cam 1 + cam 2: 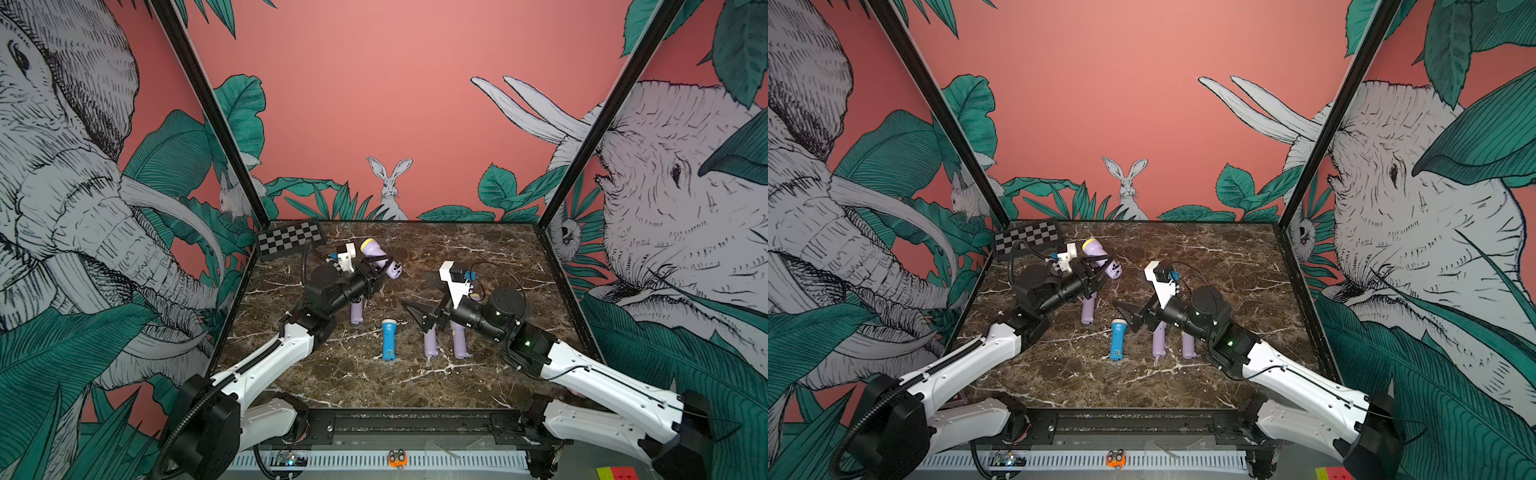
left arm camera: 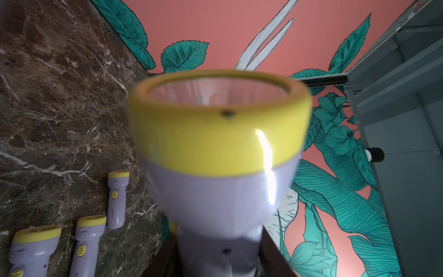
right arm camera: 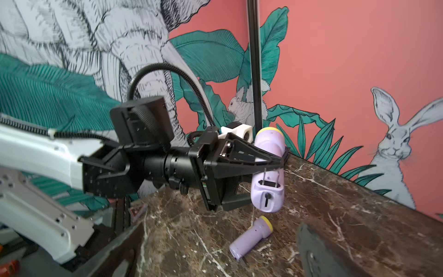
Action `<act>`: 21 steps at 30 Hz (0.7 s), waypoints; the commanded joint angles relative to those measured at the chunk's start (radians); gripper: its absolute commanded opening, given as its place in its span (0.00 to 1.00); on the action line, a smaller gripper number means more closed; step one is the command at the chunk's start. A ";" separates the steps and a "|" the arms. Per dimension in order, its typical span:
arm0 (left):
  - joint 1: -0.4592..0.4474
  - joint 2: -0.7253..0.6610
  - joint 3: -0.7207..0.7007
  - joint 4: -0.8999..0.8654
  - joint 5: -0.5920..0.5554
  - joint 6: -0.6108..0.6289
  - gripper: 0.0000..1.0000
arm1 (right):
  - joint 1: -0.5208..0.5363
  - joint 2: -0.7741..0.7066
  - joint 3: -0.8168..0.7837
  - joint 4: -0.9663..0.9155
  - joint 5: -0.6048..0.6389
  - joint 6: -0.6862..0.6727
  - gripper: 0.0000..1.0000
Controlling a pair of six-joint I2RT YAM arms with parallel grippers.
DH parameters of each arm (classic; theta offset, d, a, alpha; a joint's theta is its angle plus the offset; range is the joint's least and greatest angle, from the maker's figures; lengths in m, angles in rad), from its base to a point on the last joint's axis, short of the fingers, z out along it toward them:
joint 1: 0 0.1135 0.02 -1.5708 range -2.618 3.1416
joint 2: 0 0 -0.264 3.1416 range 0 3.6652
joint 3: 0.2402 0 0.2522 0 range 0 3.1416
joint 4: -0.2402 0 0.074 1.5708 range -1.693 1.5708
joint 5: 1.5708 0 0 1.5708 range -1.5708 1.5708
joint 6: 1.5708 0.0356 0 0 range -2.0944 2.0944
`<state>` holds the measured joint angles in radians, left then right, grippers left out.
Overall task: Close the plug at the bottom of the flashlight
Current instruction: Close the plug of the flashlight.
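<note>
The left gripper (image 1: 384, 264) is clamped shut across a lilac flashlight (image 1: 371, 248) with a yellow head, holding it clear of the marbled table (image 1: 374, 386) a little left of the middle, to the right of the checkerboard (image 1: 289, 239); in both top views it hangs tilted, head toward the back wall and base end toward the middle of the table; from the right wrist camera the grip is plain to see, the black fingers (image 3: 239, 165) pinching the body about its waist, one in front and one behind; the base end faces that camera, and two thin metal prongs (image 3: 263, 177) of the plug show there above a dark slot, though I can't tell whether they lie folded flat or stand out; the left wrist camera is nearly filled by the blurred yellow rim and clear lens of the same light

The right gripper (image 1: 413, 289) hangs over the middle of the table with its jaws spread wide and nothing between them, a little apart from the held light's base end

Down on the table a blue flashlight (image 1: 388, 338) lies near the middle; just to its right a second lilac flashlight (image 1: 430, 345) and a third lilac flashlight (image 1: 459, 343) lie side by side, their heads hidden under the right arm; a fourth lilac flashlight (image 1: 356, 311) lies partly under the left arm, and the right wrist camera shows it on its side below the held one
</note>
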<state>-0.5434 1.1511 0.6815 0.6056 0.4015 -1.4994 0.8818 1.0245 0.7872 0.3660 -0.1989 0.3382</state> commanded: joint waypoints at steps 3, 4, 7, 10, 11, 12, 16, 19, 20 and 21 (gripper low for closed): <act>-0.023 -0.040 -0.026 0.182 0.004 0.020 0.00 | -0.086 0.063 -0.004 0.142 0.105 0.511 0.99; -0.026 -0.039 -0.026 0.205 0.002 0.022 0.00 | -0.104 0.077 -0.013 0.169 0.104 0.577 0.99; -0.035 -0.049 -0.030 0.252 -0.018 0.036 0.00 | -0.147 0.143 -0.042 0.271 0.082 0.817 0.99; -0.042 -0.068 -0.033 0.238 -0.052 0.068 0.00 | -0.142 0.224 -0.022 0.350 0.021 0.949 0.99; -0.042 -0.068 -0.033 0.241 -0.060 0.071 0.00 | -0.142 0.240 -0.033 0.397 0.029 0.987 0.99; -0.044 -0.064 -0.032 0.253 -0.065 0.070 0.00 | -0.142 0.251 -0.046 0.444 0.040 1.005 0.99; -0.049 -0.052 -0.044 0.279 -0.083 0.063 0.00 | -0.118 0.264 -0.056 0.466 0.067 1.009 0.99; -0.049 -0.050 -0.058 0.278 -0.102 0.065 0.00 | -0.096 0.275 -0.077 0.550 0.087 1.029 0.99; -0.049 -0.047 -0.060 0.285 -0.105 0.066 0.00 | -0.095 0.275 -0.087 0.571 0.093 1.032 0.99; -0.049 -0.045 -0.059 0.286 -0.109 0.069 0.00 | -0.093 0.273 -0.093 0.584 0.093 1.032 0.99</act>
<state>-0.5869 1.1133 0.6346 0.8185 0.3180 -1.4456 0.7776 1.3041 0.7147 0.8005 -0.1268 1.3266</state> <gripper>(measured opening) 0.393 0.988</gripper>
